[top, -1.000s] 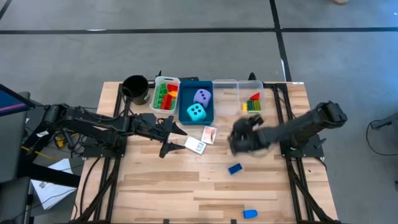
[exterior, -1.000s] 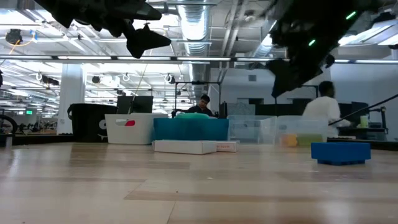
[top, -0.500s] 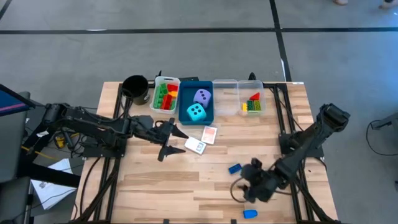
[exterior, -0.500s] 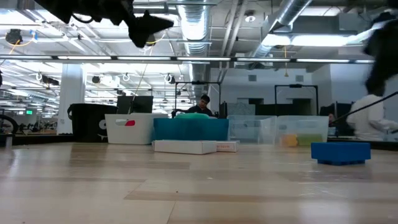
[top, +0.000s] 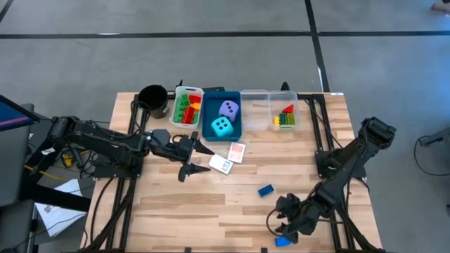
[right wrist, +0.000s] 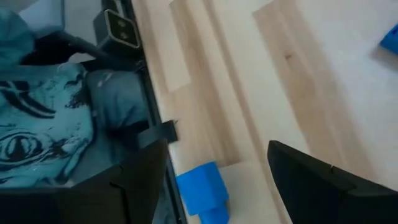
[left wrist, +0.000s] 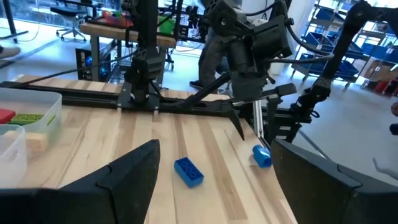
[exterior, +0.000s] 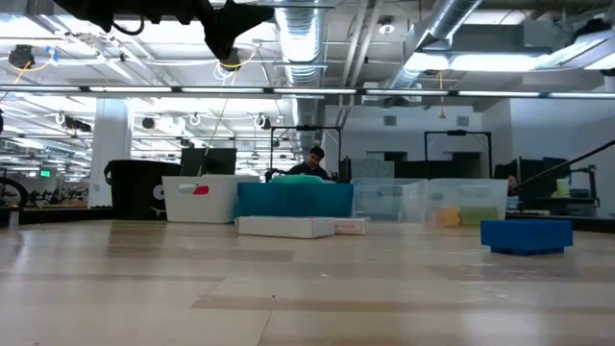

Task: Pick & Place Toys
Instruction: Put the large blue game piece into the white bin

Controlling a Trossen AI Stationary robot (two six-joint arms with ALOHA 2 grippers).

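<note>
**Right gripper low over blue brick at the near table edge**

Right gripper [top: 283,226] hung low at the near edge, fingers spread, nothing between them. A blue brick [top: 283,241] lay just beside it at the very edge; wrist view put that brick [right wrist: 203,191] between the two dark fingers [right wrist: 134,186], contact not clear. A second blue brick [top: 265,190] sat apart on bare wood, nearer the table's middle.

Left gripper [top: 191,157] hovered above the table beside the two card packs [top: 229,158], fingers spread, empty.

Behind the packs, a row along the far edge: black cup [top: 152,99], white tray [top: 177,105] of red, green and yellow bricks [top: 186,109], blue tray [top: 209,130] holding the lavender die [top: 228,108] and cyan die [top: 222,126], then clear trays [top: 254,94] with a few more bricks [top: 285,117].

Nothing stood between the right gripper and the edge brick. Low view showed a person [exterior: 313,160] seated in the room behind.
</note>
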